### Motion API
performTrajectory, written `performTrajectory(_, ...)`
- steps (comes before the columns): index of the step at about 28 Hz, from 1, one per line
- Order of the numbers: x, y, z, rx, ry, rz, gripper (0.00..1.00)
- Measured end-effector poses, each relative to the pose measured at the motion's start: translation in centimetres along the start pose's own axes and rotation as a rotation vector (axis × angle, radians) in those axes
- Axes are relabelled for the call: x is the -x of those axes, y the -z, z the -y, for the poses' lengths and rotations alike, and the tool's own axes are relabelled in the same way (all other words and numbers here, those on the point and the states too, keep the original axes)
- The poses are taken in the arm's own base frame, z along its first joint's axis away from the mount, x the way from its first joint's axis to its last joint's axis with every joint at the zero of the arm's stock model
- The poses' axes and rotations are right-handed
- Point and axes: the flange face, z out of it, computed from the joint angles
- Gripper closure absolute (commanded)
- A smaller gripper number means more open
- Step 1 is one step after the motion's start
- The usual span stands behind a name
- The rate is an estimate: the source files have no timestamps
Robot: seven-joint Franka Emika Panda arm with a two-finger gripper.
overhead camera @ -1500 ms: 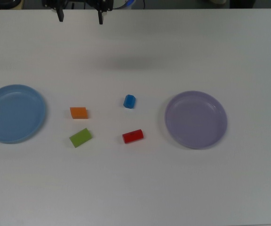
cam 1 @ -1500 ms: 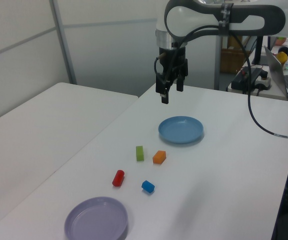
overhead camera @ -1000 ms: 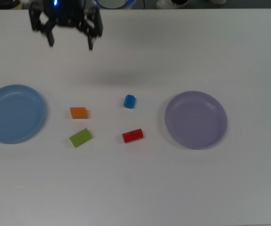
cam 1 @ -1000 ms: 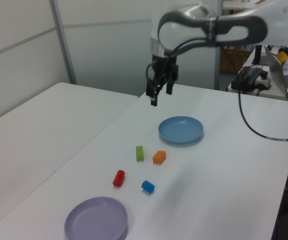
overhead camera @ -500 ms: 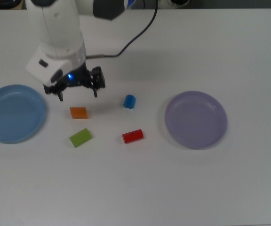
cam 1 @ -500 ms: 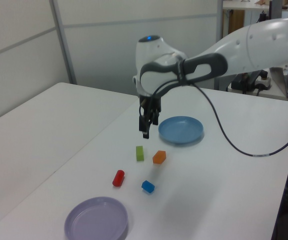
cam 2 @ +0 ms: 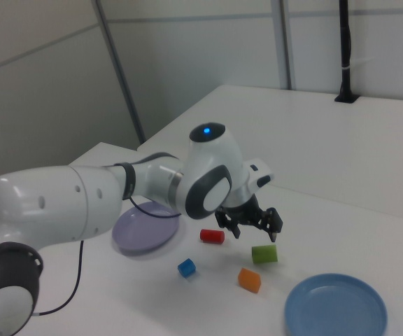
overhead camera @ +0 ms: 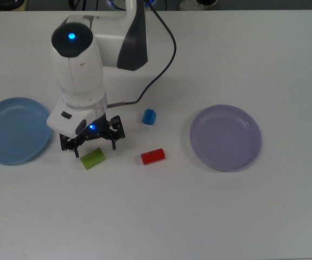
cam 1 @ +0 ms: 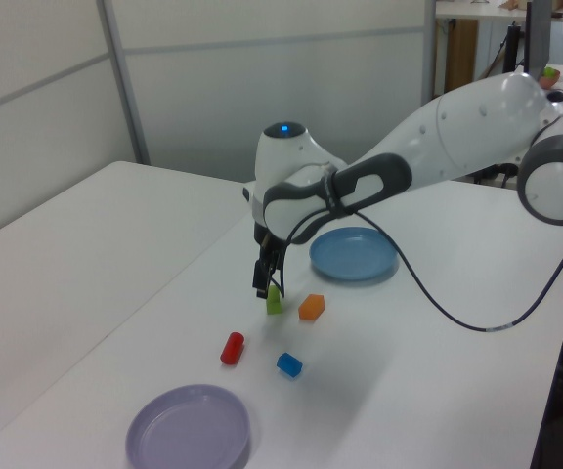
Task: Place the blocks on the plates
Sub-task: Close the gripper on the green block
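Observation:
My gripper [overhead camera: 89, 145] is open, its fingers spread wide and pointing down, and it holds nothing. It hangs just above the lime-green block [overhead camera: 92, 158]; in the top view the hand hides the orange block. That orange block [cam 1: 311, 307] lies beside the green block [cam 1: 275, 300] in the left view, below the gripper [cam 1: 264, 283]. The red block [overhead camera: 153, 156] and blue block [overhead camera: 149, 116] lie near the top view's middle. The light blue plate [overhead camera: 15, 130] and lavender plate [overhead camera: 226, 137] each hold nothing. In the right view the gripper [cam 2: 254, 227] is above the green block [cam 2: 264, 253].
The white arm [overhead camera: 77, 70] reaches in from the top view's far edge, with a black cable [overhead camera: 164, 59] trailing over the table behind the blocks. The white table [overhead camera: 199, 216] extends well past both plates.
The arm has swung from the table's far edge toward the blocks and dropped lower, ending over the orange and green blocks. The fingers stay open. No block or plate has moved.

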Motion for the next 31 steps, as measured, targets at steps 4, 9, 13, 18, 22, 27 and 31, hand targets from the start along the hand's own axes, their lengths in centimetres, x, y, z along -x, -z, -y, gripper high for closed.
performTrajectory(4, 0.0, -2.0, 0.2, -0.004, 0.033, 0.009, 0.00)
performTrajectory(9, -0.1, -2.6, 0.2, -0.005, 0.044, 0.012, 0.00)
performTrajectory(13, -0.1, -2.7, 0.1, -0.002, 0.049, 0.013, 0.00)
performTrajectory(18, -0.2, -3.4, 0.0, 0.010, 0.061, 0.018, 0.00)
performTrajectory(22, 0.0, -4.1, -0.4, 0.024, 0.072, 0.028, 0.01)
performTrajectory(27, 0.1, -4.4, -0.8, 0.040, 0.083, 0.035, 0.32)
performTrajectory(31, 0.0, -4.3, -0.9, 0.048, 0.091, 0.035, 0.53)
